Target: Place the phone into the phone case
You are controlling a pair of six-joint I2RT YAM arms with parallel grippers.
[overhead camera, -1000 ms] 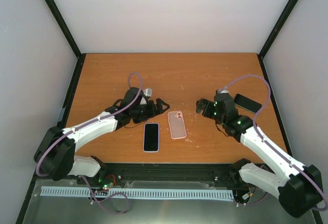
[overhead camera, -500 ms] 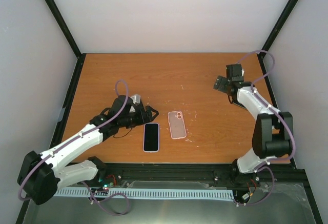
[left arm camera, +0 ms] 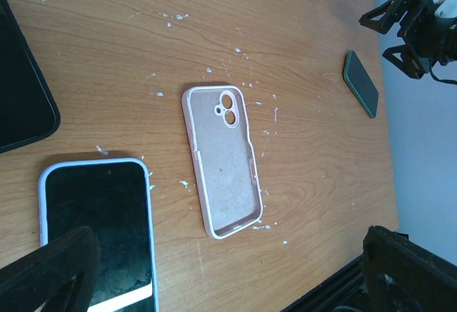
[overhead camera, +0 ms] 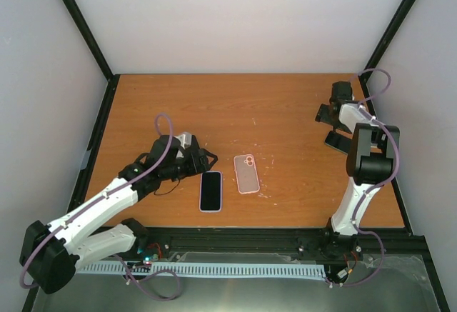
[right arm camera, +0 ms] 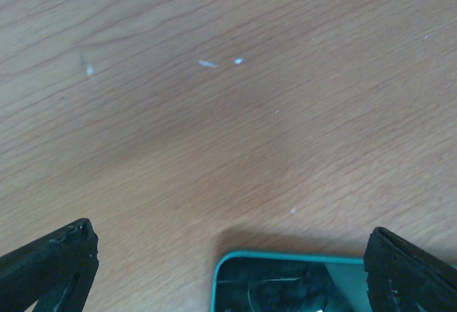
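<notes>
Over the brown table, the left gripper and right gripper are both spread wide, holding nothing. The phone lies flat by the left one, just beside the pink phone case, not in it.

The work surface is a rectangular table with an orange-brown wood-grain top, marked by scattered white flecks. A plain white back wall closes the enclosure at 12 o'clock. Pale side panels stand at 9 o'clock and 3 o'clock. Two black frame posts slant outward from the far corners at 11 and 1 o'clock. At 6 o'clock, a black rail borders the table edge, followed by a white slotted strip on a grey metal surface. Lighting is even and diffuse; shadows are soft.
</notes>
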